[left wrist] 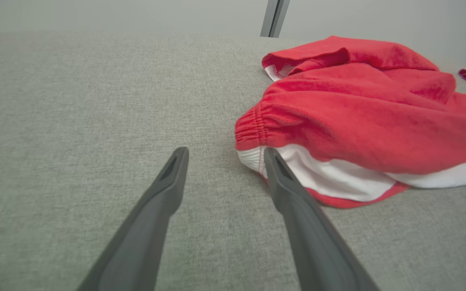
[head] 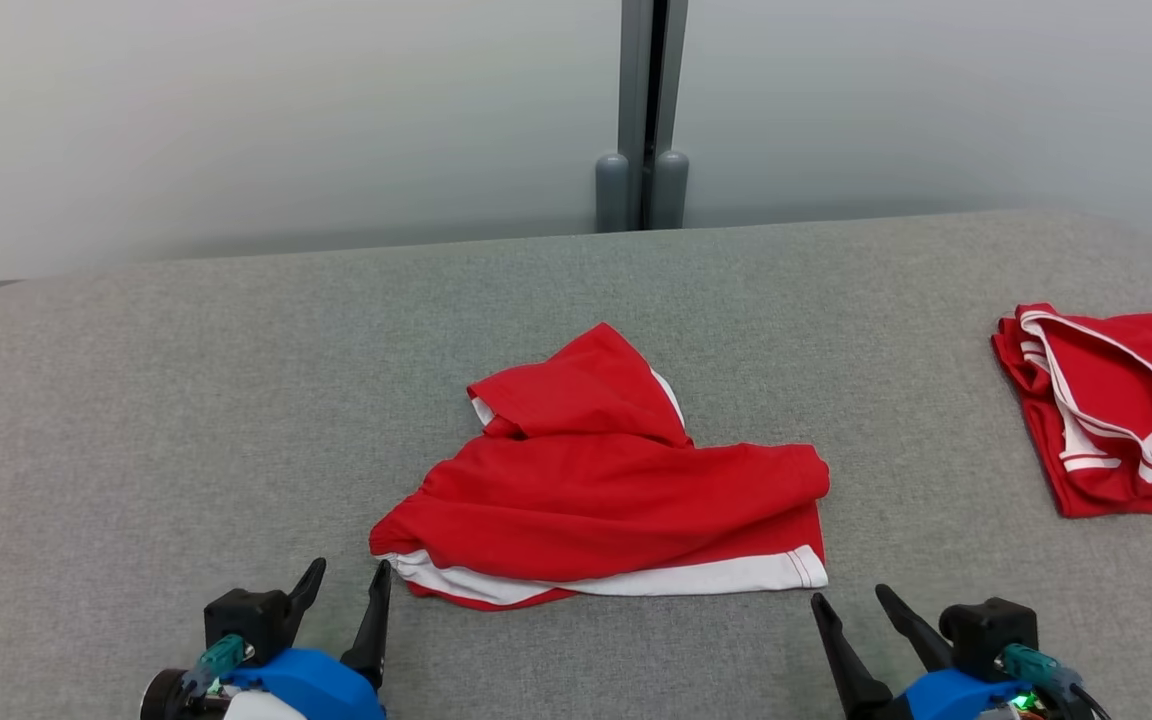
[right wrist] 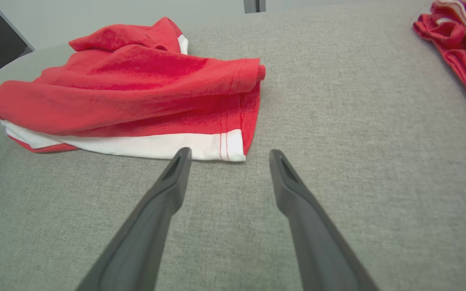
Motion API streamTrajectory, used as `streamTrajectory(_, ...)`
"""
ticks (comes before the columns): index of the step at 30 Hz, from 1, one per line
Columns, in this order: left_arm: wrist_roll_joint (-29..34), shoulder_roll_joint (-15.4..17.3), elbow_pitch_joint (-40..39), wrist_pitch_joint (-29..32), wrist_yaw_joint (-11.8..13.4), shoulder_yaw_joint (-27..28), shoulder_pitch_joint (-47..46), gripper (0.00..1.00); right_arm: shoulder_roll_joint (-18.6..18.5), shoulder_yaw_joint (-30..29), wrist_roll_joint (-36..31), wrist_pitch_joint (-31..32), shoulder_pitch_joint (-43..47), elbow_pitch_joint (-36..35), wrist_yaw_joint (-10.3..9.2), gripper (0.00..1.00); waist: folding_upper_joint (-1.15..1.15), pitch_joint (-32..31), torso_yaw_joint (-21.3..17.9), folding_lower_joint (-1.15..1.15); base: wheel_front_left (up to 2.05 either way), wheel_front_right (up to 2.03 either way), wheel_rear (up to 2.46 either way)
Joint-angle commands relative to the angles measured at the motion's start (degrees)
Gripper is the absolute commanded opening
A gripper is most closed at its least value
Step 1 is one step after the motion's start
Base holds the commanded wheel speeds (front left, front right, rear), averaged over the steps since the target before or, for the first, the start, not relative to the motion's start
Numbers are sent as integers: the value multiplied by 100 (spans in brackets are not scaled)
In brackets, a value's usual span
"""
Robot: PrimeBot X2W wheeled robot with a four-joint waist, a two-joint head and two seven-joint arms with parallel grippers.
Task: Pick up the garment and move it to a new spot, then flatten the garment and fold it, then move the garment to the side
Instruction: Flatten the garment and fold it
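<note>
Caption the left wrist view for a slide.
Left gripper, jaws open, beside the elastic waistband of crumpled red shorts on a grey fabric surface.

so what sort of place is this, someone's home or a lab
Most likely a lab or office test room, not a home: a large grey fabric-covered table, plain pale wall panels joined by a grey metal post, and crumpled red shorts plus a second red garment laid out.

We hold our left gripper [head: 351, 565] low at the lower left of the head view, its two long dark fingers [left wrist: 152, 218] spread wide, pointing forward and gripping nothing. Our right gripper [head: 848, 593] mirrors it at the lower right, jaws equally wide and empty.
</note>
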Motion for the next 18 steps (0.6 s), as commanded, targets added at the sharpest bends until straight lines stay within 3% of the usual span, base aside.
streamTrajectory(1, -59, 2, 66, -28, -35, -46, -134, 100, -5, 32, -17, 20, -99, 32, 0, 100, 0, 29, -15, 0, 0, 0, 0)
streamTrajectory(12, -453, 48, 537, -125, -27, -567, -582, 100, -6, 269, 40, -91, -433, 241, 0, 100, 0, 319, -158, 0, 0, 0, 0)
streamTrajectory(13, -483, 68, 560, -128, -27, -621, -609, 80, -6, 265, 27, -95, -459, 274, 0, 100, 0, 334, -164, 0, 0, 0, 0)
streamTrajectory(15, -555, 70, 622, -102, -27, -719, -649, 0, -5, 259, 9, -92, -522, 333, 0, 100, 0, 367, -174, 0, 0, 0, 0)
streamTrajectory(18, -682, 100, 647, -119, -27, -863, -707, 0, -7, 180, -50, -51, -611, 473, 0, 100, 0, 404, -170, 0, 0, 0, 0)
